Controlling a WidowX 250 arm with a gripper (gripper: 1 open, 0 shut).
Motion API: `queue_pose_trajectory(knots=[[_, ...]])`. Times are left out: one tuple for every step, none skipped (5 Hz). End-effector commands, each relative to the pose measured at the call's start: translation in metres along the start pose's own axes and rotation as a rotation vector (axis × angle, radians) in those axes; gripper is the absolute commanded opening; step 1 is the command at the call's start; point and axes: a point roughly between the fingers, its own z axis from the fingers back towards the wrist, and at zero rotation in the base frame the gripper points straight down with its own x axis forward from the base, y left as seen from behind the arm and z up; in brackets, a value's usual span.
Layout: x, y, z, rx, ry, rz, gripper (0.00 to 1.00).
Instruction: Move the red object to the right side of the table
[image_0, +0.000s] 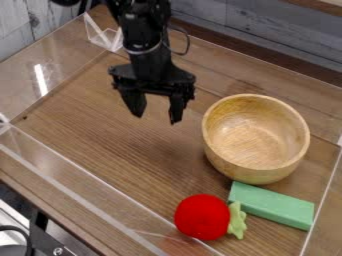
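The red object (203, 216) is a small rounded plush fruit with a light green leafy end, lying near the front edge of the brown wood-grain table (94, 120), right of centre. My gripper (154, 108) hangs open and empty above the middle of the table, well behind and to the left of the red object, with its black fingers pointing down. Nothing is between the fingers.
A wooden bowl (255, 137) stands at the right, just right of the gripper. A flat green rectangular block (271, 205) lies beside the red object on its right. Low clear acrylic walls (80, 185) border the table.
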Motion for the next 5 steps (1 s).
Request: queue_pose_trajectory(knots=[[-0.003,-0.01,0.01,-0.001,-0.053,-0.006,1.0],[0.001,-0.014,0.013,-0.017,-0.058,-0.077,1.0],[0.006,-0.016,0.016,-0.026,-0.063,-0.131,1.0],[0.007,-0.02,0.024,-0.043,-0.061,-0.2,1.0],[0.007,-0.022,0.03,-0.055,-0.06,-0.244,1.0]])
